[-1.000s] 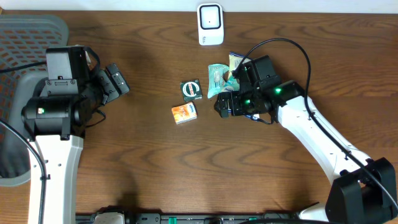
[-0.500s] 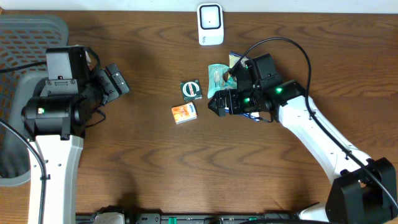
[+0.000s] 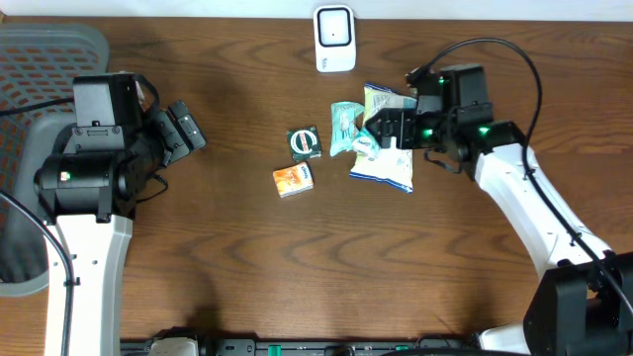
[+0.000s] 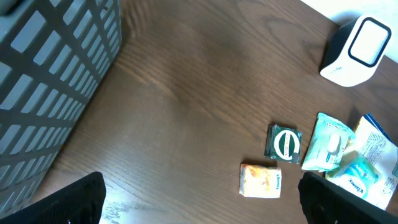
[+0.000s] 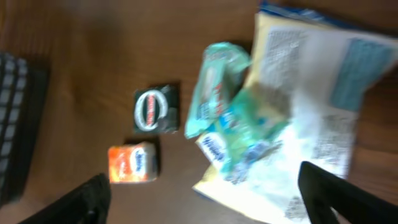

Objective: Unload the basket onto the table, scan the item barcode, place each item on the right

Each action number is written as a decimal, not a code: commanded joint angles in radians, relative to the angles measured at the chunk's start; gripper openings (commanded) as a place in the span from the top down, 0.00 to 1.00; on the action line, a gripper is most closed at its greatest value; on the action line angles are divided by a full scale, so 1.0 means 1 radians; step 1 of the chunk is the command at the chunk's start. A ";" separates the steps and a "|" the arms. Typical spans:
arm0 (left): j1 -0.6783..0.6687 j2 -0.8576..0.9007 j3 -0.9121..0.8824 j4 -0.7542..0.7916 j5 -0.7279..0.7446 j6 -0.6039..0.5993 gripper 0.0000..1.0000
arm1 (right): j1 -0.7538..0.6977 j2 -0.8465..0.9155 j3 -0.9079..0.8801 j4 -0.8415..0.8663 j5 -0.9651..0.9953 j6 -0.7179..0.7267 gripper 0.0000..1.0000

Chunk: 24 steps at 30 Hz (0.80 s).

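Observation:
Several small items lie in the middle of the table: an orange packet (image 3: 294, 180), a green-and-black packet (image 3: 304, 143), a teal pouch (image 3: 345, 124) and a white-and-blue bag (image 3: 388, 166) with a small teal packet (image 3: 364, 145) on it. The white scanner (image 3: 334, 40) stands at the far edge. My right gripper (image 3: 389, 129) hovers open over the bag's right part (image 5: 311, 93), nothing held; its wrist view is blurred. My left gripper (image 3: 184, 127) stays open at the left, well away from the items, with bare table between its fingers (image 4: 74, 199).
A grey mesh basket (image 3: 40, 59) stands at the far left beside the left arm, and it also fills the upper left of the left wrist view as the basket (image 4: 50, 81). Brown wood shows between the left gripper and the items.
My right gripper has drawn back to the right and toward the far edge from beside the orange packet, uncovering the white-and-blue bag. The left arm has not moved.

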 commanded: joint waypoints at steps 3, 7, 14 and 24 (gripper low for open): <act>0.006 0.000 0.009 -0.001 -0.009 0.013 0.02 | -0.001 0.029 0.015 0.007 0.106 0.033 0.13; 0.006 0.000 0.009 -0.001 -0.010 0.013 0.02 | -0.001 0.086 0.015 0.027 0.106 0.095 0.13; 0.006 0.000 0.009 -0.001 -0.010 0.013 0.02 | -0.001 0.199 0.015 0.112 0.018 0.198 0.14; 0.006 0.000 0.009 -0.001 -0.010 0.013 0.02 | 0.000 0.240 0.015 0.137 -0.001 0.261 0.20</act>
